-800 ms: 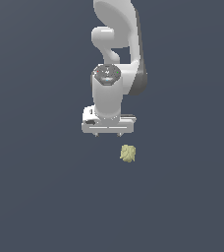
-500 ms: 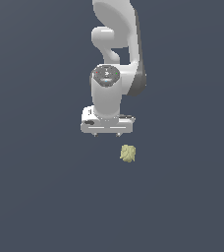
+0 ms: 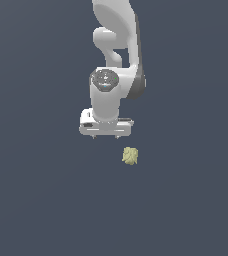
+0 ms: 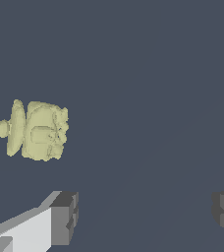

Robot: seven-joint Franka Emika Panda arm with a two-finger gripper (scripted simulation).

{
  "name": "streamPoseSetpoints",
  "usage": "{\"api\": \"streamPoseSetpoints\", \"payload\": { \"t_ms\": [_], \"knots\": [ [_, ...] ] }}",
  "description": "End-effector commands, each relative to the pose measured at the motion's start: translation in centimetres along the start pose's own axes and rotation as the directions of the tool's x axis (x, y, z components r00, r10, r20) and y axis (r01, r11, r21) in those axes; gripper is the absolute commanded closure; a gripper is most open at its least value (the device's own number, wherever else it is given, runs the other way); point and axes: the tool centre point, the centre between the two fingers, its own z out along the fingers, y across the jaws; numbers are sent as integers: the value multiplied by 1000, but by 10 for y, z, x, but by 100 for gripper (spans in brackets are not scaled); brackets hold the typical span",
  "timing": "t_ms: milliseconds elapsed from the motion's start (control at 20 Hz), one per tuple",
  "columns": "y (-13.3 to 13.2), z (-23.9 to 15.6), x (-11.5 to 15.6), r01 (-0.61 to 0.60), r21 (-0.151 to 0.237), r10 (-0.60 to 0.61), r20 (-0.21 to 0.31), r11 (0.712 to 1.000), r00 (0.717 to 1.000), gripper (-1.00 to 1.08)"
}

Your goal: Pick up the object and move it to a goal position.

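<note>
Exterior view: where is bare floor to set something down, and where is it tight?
Bare floor lies all around: to the exterior view's left of the arm, to its right, and below the object. The only tight patch is the short gap between the object and the open gripper, which are apart.

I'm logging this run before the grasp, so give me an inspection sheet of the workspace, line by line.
Surface: plain dark blue-grey ground, unmarked.
Job's things: pale yellow-green lumpy object lying on the ground, not gripped; no goal marker seen.
Clutter: nothing seen.
Grippers: white gripper open, fingers spread wide; the object sits apart from it, toward the exterior view's right, outside the gap.
Cables: nothing seen.
Surroundings: only the white arm; nothing else seen.
</note>
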Motion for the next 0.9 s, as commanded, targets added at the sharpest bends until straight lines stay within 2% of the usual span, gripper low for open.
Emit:
{"api": "streamPoseSetpoints", "payload": {
  "t_ms": [0,400,850],
  "knots": [
    [0,0,0,1,0,-1,0,1000,1000,-92],
    [-21,7,9,-29,8,29,-14,1000,999,-92],
    [-80,27,28,-108,38,110,-45,993,993,-92]
  ]
}}
